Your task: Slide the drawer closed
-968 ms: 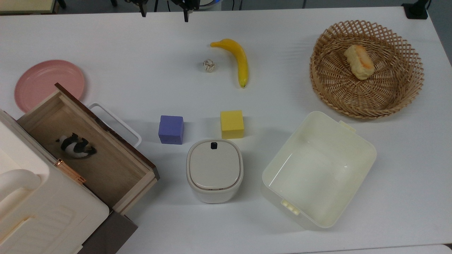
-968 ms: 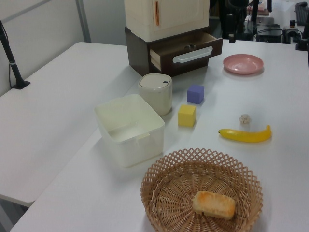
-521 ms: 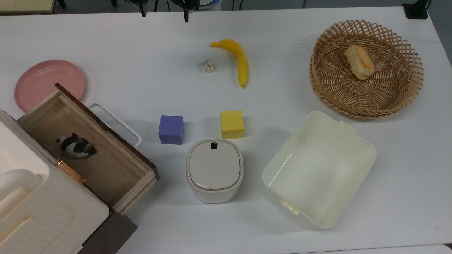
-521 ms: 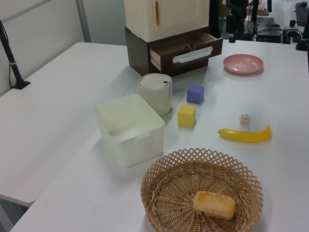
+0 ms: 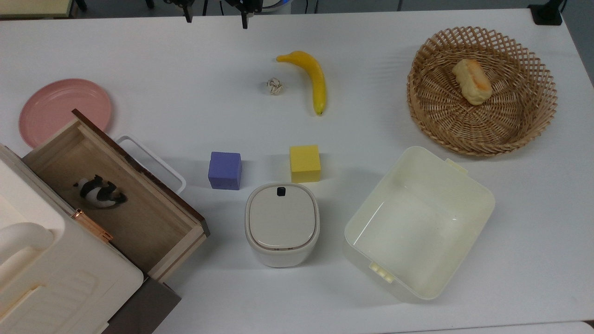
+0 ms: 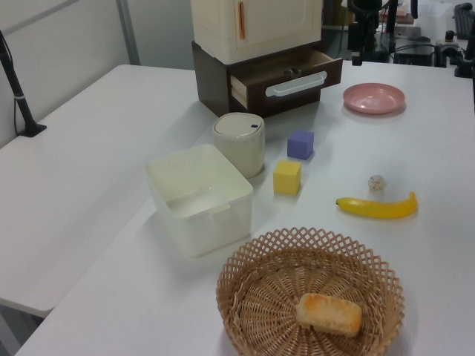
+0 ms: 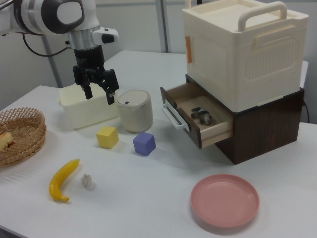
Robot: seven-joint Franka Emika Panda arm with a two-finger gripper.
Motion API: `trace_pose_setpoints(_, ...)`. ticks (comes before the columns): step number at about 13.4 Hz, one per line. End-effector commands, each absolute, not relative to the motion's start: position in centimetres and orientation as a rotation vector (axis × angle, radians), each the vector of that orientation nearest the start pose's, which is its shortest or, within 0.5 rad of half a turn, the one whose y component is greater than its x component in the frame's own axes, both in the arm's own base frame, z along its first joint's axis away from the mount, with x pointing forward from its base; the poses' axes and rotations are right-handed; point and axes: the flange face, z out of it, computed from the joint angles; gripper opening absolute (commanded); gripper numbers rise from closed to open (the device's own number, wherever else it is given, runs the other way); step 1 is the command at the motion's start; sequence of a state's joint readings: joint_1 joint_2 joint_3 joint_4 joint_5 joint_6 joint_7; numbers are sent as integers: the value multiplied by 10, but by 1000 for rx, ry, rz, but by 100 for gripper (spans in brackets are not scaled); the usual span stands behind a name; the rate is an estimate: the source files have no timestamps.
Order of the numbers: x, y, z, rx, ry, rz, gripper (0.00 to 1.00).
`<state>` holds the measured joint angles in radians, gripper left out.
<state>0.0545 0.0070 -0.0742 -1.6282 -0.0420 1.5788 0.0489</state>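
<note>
1. The drawer stands pulled well out of the cabinet, at the right view's right, its wooden inside open to above. A small black-and-white toy lies in it, low enough, I'd judge, not to catch on closing.
2. The handle faces the open counter, so a push on the dark front would send it home.
3. The tool hangs above the counter with its fingers spread and nothing between them, well apart from the drawer.
4. The purple block sits near the drawer front, and the bin just behind; a low approach should pass over them.
5. Nothing toward closing looks done yet.
</note>
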Motion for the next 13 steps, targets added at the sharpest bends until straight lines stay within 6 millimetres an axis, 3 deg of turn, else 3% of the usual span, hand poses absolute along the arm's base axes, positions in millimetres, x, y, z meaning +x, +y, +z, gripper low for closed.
trace_pose_setpoints(1,551,-15,596,-3196,67,127,97)
trace_pose_setpoints(5,551,-15,596,-3196,35,130,82)
trace_pose_setpoints(13,551,-14,596,-3194,23,128,15)
